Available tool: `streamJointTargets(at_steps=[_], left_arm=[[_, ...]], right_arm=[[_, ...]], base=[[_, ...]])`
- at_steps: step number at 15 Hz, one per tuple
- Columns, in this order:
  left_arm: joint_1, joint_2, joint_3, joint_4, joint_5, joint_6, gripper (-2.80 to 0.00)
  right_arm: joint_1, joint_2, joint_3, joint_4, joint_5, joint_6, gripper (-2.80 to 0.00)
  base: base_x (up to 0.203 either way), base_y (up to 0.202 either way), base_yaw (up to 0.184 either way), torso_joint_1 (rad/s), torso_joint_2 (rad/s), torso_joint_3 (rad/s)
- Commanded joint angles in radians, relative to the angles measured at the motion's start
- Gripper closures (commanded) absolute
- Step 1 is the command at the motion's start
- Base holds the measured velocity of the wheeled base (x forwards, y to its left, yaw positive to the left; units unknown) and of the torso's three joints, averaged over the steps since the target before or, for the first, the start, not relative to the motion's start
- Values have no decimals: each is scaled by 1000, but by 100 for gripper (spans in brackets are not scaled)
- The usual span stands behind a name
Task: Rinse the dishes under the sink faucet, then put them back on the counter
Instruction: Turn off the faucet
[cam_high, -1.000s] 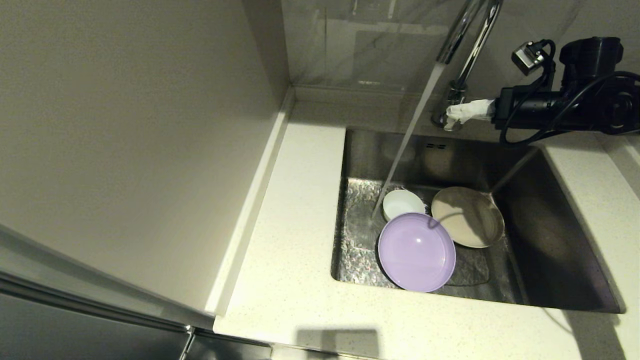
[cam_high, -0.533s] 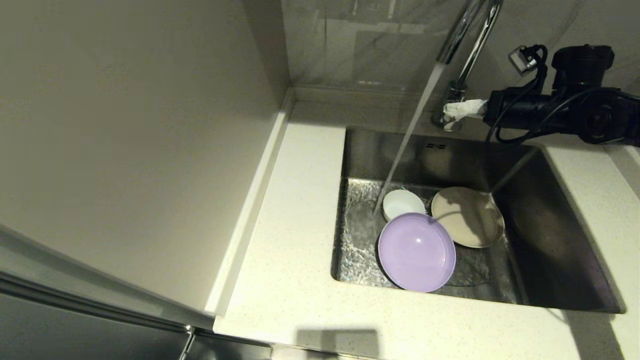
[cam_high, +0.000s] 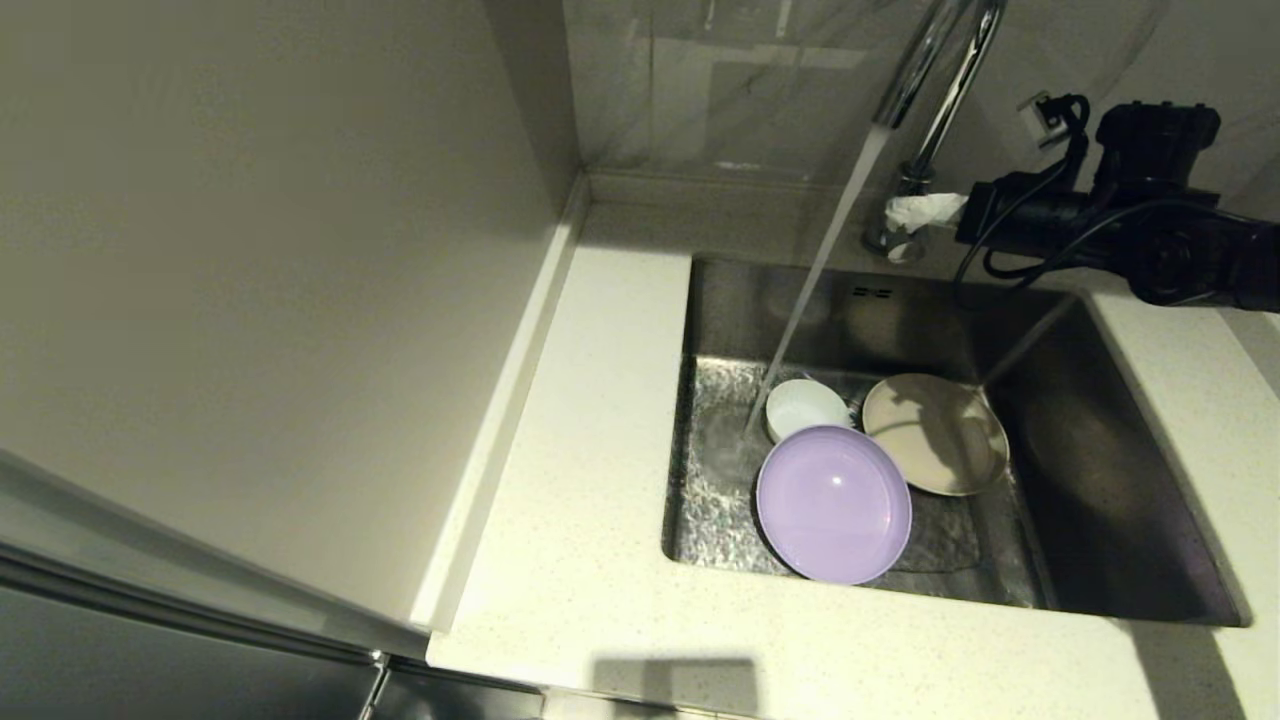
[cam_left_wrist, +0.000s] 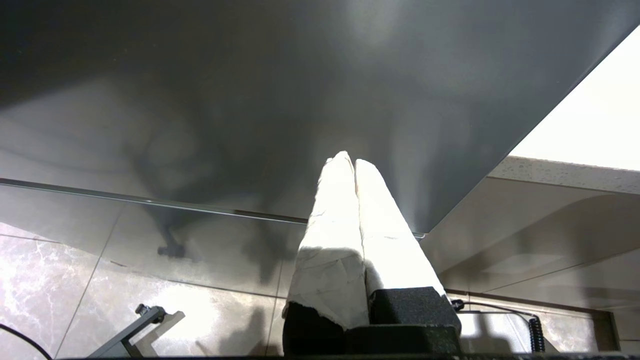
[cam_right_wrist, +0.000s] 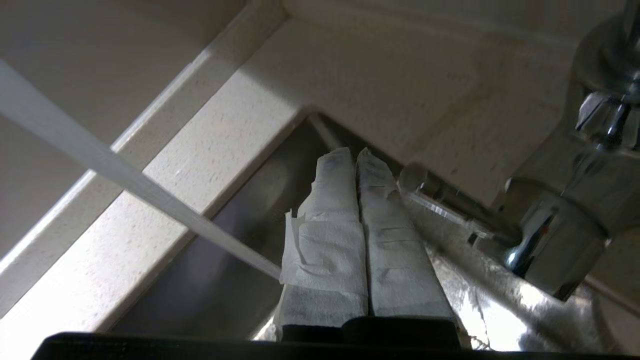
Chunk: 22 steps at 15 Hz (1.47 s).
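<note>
Running from the faucet (cam_high: 935, 70), a slanted stream of water (cam_high: 815, 270) is striking the sink (cam_high: 1100, 480) floor just beside the white bowl (cam_high: 803, 405). The lavender plate (cam_high: 833, 503) and beige plate (cam_high: 935, 433) are lying in the basin, below the counter (cam_high: 590, 500). The right gripper (cam_high: 905, 215), fingers pressed together, is hovering beside the faucet base. The left gripper (cam_left_wrist: 350, 162), likewise closed on nothing, is facing a dark panel (cam_left_wrist: 250, 90).
</note>
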Motion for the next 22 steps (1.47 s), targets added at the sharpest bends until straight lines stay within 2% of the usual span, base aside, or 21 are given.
streamJointTargets(at_steps=[1,19,22], left_arm=[[0,-2,0,-1,0,-1,0],[0,-2,0,-1,0,-1,0],[0,-2,0,-1,0,-1,0]], right_arm=[[0,11,0,-51,5,24,0],[-16,119,-9,-375,2,41,0],[-19,126,-9,-381,3,42,0]], base=[[0,0,0,0,0,0],[0,0,0,0,0,0],[0,0,0,0,0,0]])
